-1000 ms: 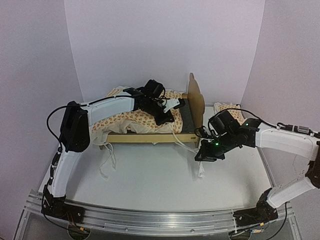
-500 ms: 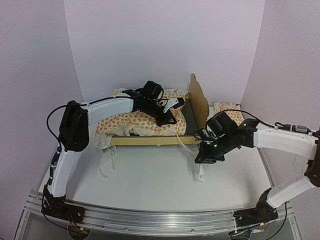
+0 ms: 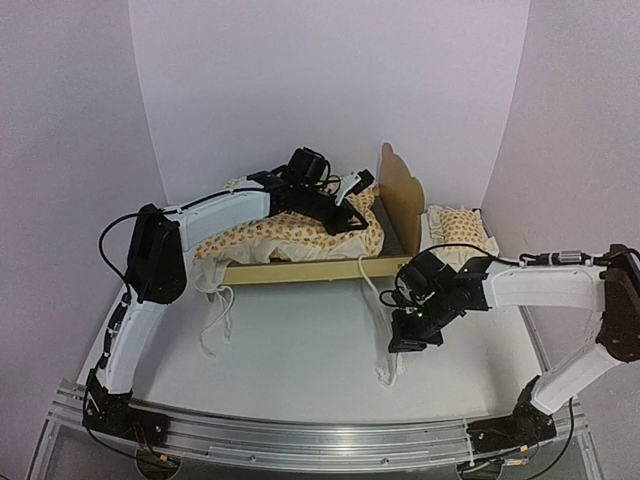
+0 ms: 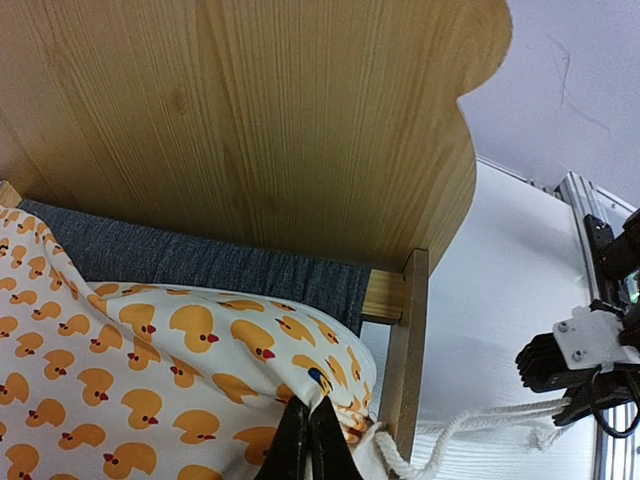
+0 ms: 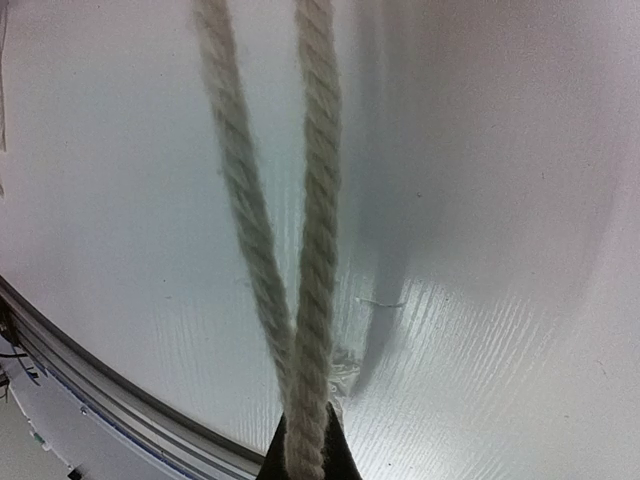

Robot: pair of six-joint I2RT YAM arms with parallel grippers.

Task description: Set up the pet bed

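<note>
Fingertips of the left gripper (image 4: 307, 442) are pressed together on a corner of the cushion (image 4: 150, 350), white fabric printed with orange ducks, right where a cord (image 4: 480, 420) leaves its seam. That corner sits at the right end of the bed (image 3: 300, 270), just inside the near corner post. A strip of grey base (image 4: 200, 265) shows between the cushion and the headboard (image 4: 250, 120).

The rest of the cushion lies bunched along the frame toward the left and spills over the left end, where white ties (image 3: 215, 320) hang down to the table (image 3: 300, 390). The bed stands at the far middle of the table, long side facing near, with its scalloped headboard upright at the right end.

Near and right of that end, the right gripper (image 5: 300, 455) hangs low over the table, clamped on the cord, with two twisted strands rising from between its tips. The cord runs from the cushion corner out to it, and a loose end trails on the table below. A small matching pillow (image 3: 455, 225) lies on the table just right of the headboard.
</note>
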